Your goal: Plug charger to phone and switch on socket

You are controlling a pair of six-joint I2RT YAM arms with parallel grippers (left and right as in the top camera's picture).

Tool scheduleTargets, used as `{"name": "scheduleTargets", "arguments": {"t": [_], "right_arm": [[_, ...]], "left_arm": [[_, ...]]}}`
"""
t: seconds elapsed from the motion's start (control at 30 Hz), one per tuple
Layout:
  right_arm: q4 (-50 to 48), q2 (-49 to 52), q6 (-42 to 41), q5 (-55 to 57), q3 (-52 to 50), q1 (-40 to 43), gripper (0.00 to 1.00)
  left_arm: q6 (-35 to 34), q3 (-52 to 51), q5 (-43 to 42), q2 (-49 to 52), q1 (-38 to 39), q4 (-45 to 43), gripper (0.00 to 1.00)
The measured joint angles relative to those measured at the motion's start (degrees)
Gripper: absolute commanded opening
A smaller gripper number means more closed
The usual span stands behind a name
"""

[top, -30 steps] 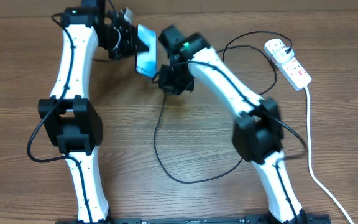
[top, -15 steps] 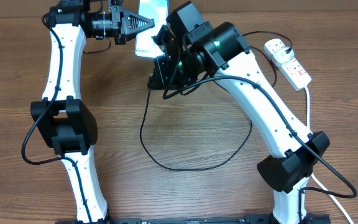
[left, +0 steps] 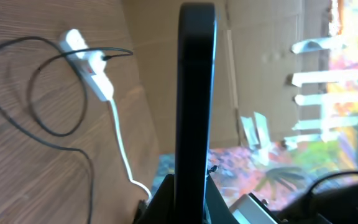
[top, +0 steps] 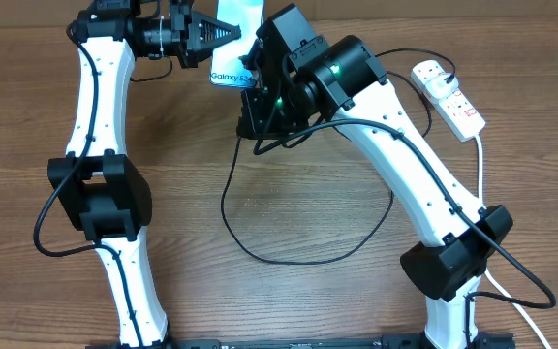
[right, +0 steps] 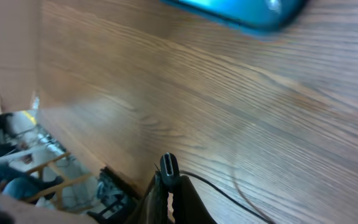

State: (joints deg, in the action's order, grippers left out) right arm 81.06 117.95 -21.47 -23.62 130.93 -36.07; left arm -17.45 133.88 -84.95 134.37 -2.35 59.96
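My left gripper (top: 211, 35) is shut on the phone (top: 237, 44), holding it above the far edge of the table, its light blue screen with "Galaxy S24" facing up. In the left wrist view the phone (left: 196, 93) stands edge-on between my jaws (left: 188, 196). My right gripper (top: 258, 114) is shut on the charger's connector tip (right: 168, 164), just below the phone's lower end; the phone's blue corner (right: 247, 12) shows at the top of the right wrist view. The black cable (top: 260, 247) loops over the table. The socket (top: 449, 95) lies at the far right with a black plug in it.
The socket's thick white cord (top: 487, 252) runs down the table's right side to the front edge. The socket (left: 89, 62) and its cord also show in the left wrist view. Cardboard panels (left: 260, 74) stand behind the table.
Over the last second both arms rose and swung toward the far edge, carrying the phone and the connector. In the last half second the phone and connector came slightly closer together.
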Motion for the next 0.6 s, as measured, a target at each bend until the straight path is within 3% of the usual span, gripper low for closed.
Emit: {"name": "scheduleTargets", "arguments": {"t": [0.23, 0.4, 0.6], "right_arm": [[3.17, 0.00, -0.35, 4.92, -6.58, -1.31, 0.04], [1.84, 0.00, 0.92, 6.08, -17.88, -2.34, 0.04], [-3.02, 0.24, 1.79, 6.51, -32.02, -2.64, 0.04]], "left_arm": [[-0.46, 0.00, 15.19, 0.00, 0.00, 6.36, 0.04], [0.59, 0.02, 26.25, 0.00, -0.07, 11.65, 0.04], [2.27, 0.02, 32.74, 0.00, -0.61, 14.21, 0.04]]}}
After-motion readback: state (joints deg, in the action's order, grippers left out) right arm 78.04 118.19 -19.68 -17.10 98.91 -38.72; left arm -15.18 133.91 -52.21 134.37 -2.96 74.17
